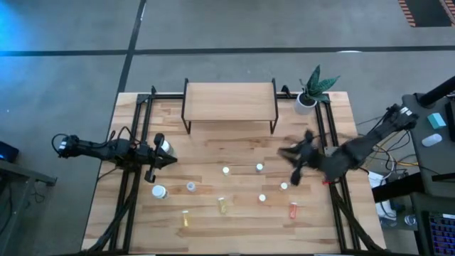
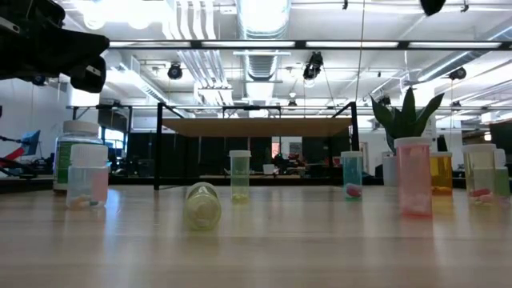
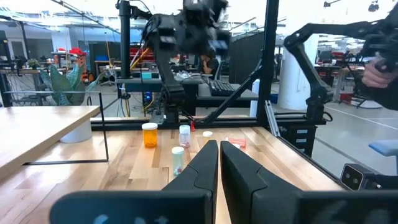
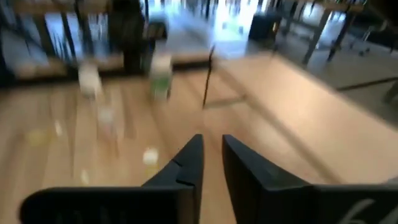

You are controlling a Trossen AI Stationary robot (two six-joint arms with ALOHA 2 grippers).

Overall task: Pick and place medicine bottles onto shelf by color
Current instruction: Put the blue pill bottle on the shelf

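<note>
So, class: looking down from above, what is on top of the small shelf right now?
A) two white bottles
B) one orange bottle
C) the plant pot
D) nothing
D: in the high view the shelf top shows bare wood, and the bottles all sit on the table in front.

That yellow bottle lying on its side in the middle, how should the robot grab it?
Grab the yellow bottle around the middle of its round body, coming straight down from above, with one finger on each long side. It lies flat on the table, so its cap isn't on top, and a sideways push would probably roll it.
</note>
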